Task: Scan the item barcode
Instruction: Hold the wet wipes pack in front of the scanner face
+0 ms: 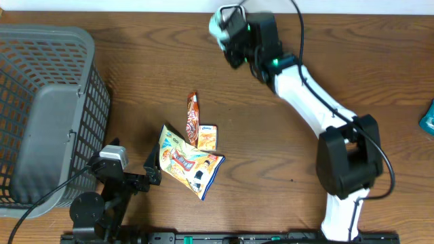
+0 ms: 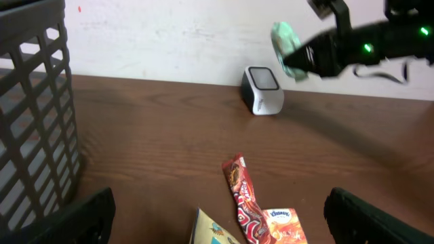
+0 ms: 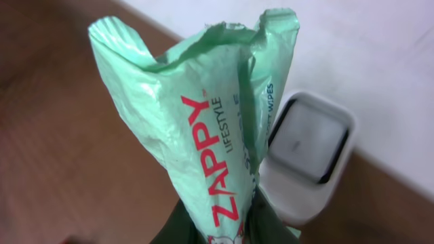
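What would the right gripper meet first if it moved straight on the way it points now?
Probably the small white scanner, just beyond the green pack that the right gripper holds; the gap between them is unclear.

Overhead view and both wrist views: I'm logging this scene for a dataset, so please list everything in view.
basket: 1, grey, table's left end
wipes packet: 1, mint green, held up in front of the scanner
scanner: 1, white with a dark window, far table edge by the wall
stick wrapper: 1, red-brown, table centre
small pack: 1, orange, beside the stick wrapper
snack bag: 1, yellow, on the near side of those two
teal thing: 1, right edge, cut off
table: 1, brown wood
left gripper: 1, black, open, next to the snack bag
right gripper: 1, black, shut on the wipes packet
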`<state>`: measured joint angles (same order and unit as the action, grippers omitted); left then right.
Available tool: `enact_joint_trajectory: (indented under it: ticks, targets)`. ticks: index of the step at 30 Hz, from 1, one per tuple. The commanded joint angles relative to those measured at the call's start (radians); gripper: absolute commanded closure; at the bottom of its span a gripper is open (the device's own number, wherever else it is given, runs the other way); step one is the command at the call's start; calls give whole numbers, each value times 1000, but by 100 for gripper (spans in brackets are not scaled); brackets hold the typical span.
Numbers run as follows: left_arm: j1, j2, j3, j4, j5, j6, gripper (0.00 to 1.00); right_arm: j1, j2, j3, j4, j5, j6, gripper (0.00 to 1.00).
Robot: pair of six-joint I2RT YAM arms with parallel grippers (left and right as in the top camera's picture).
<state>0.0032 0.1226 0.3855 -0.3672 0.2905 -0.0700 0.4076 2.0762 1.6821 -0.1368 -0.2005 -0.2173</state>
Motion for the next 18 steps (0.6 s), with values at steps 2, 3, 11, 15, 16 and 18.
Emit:
enact_joint_trajectory:
  ticks: [2, 3, 11, 15, 16, 18]
  targets:
    - [-3, -2, -5, 1, 16, 14, 2, -18, 151, 224, -26, 98, -28, 99]
    - [-3, -2, -5, 1, 16, 14, 2, -18, 184, 264, -28, 119, -32, 99]
    - [-3, -2, -5, 1, 16, 14, 2, -20, 409, 523, -40, 156, -41, 99]
    - [-3, -2, -5, 1, 16, 14, 2, -17, 429, 536, -32, 200, -31, 99]
    - [-3, -2, -5, 1, 16, 14, 2, -17, 429, 536, -31, 207, -31, 99]
    - [-3, -2, -5, 1, 16, 14, 2, -17, 429, 537, -31, 223, -30, 99]
